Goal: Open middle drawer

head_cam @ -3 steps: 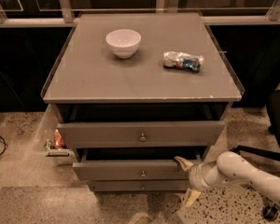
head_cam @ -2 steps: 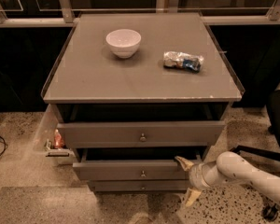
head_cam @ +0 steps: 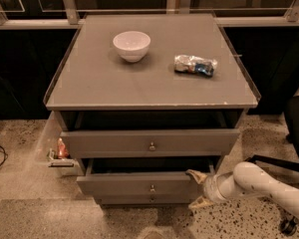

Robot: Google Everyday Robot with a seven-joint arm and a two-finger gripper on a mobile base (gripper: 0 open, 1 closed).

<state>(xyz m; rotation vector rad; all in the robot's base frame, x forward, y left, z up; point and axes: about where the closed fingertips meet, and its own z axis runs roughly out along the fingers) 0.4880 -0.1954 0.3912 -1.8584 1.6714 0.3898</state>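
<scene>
The middle drawer (head_cam: 139,184) is the mid-sized grey front with a small round knob (head_cam: 152,187). It sits between the wider top drawer (head_cam: 114,143) and the narrow bottom drawer (head_cam: 124,200). It stands pulled out a little, with a dark gap above it. My gripper (head_cam: 197,188), on a white arm (head_cam: 254,183) coming from the lower right, is at the right end of the middle drawer front. Its fingers are spread, one fingertip (head_cam: 193,174) at the front's top edge and the other in front of the drawer.
A white bowl (head_cam: 131,45) and a crumpled snack bag (head_cam: 194,64) lie on the cabinet top (head_cam: 149,88). A clear side bin with small items (head_cam: 60,151) hangs at the cabinet's left. A chair base (head_cam: 284,163) stands at the right. The floor is speckled.
</scene>
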